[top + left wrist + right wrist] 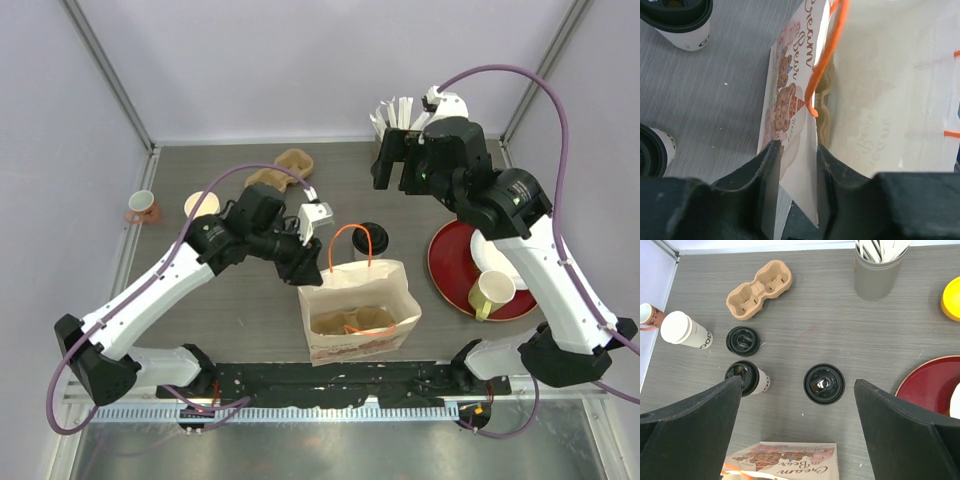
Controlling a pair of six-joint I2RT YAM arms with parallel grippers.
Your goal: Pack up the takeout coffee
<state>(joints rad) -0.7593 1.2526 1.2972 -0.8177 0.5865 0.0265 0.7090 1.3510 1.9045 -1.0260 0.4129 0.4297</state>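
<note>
Three cream paper cups with black lids stand on the grey table: one [824,384] below my right gripper, also in the top view [370,237], and two further left [746,377] [742,341]. My right gripper [798,381] [398,168] hangs open and empty high above them. My left gripper [796,150] [308,262] is opening around the left top rim of the white paper bag [790,100] [360,310], which stands open with orange handles. Two lidded cups [682,22] [652,150] show left of the bag in the left wrist view.
A cardboard cup carrier [350,322] lies inside the bag; another [759,289] sits at the back. A stack of cream cups [685,330] and a pink mug [143,207] are at the left. A grey stick holder [877,270], a red plate [450,265] and a yellow-green mug [490,292] are at the right.
</note>
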